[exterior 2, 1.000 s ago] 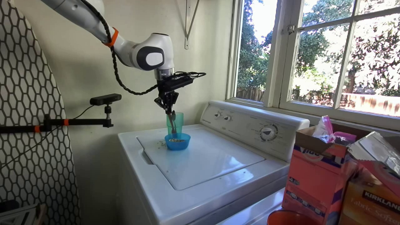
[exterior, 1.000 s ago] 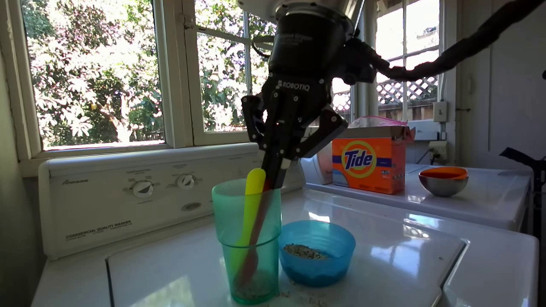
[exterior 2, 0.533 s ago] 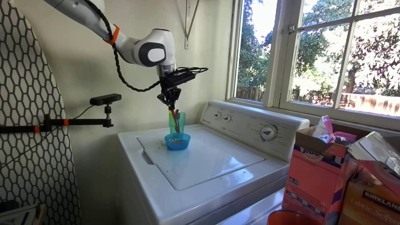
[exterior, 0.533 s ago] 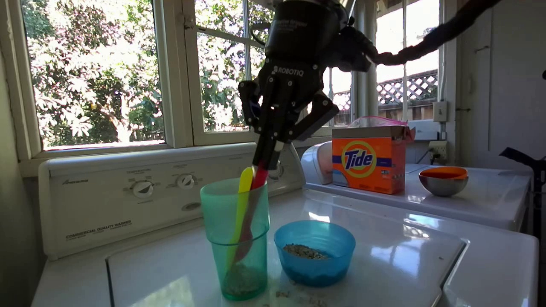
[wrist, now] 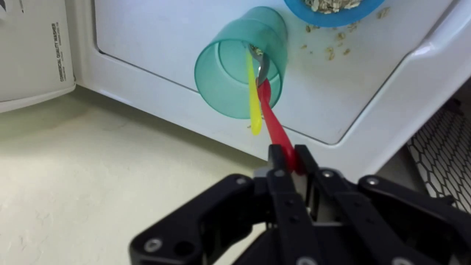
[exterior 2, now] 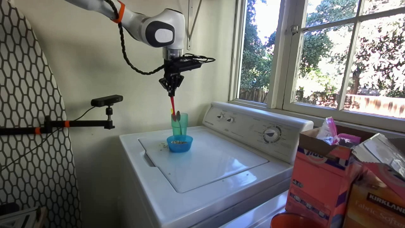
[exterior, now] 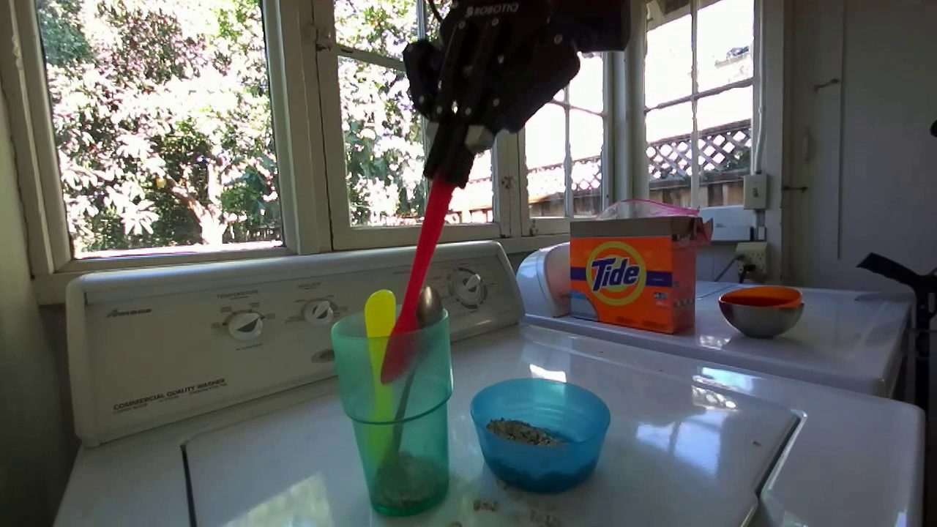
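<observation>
Spoon (exterior: pixel 433 230), red, smooth, slender: I am holding it by the handle end, both black fingers of the gripper (wrist: pixel 289 156) clamping it, and its oval head is hanging inside the mouth of the cup (exterior: pixel 421 432). Cup, translucent green, with one ridge around the wall: it is standing on the glossy white washer (exterior 2: pixel 215 152), holding a smooth yellow handle (exterior: pixel 380 311), a metal spoon (exterior: pixel 430 301) with its head up and pale flakes (exterior: pixel 410 479) at the bottom. Bowl (exterior: pixel 542 468), round, blue, translucent: it is sitting near the cup, holding coarse flakes (exterior: pixel 523 432).
</observation>
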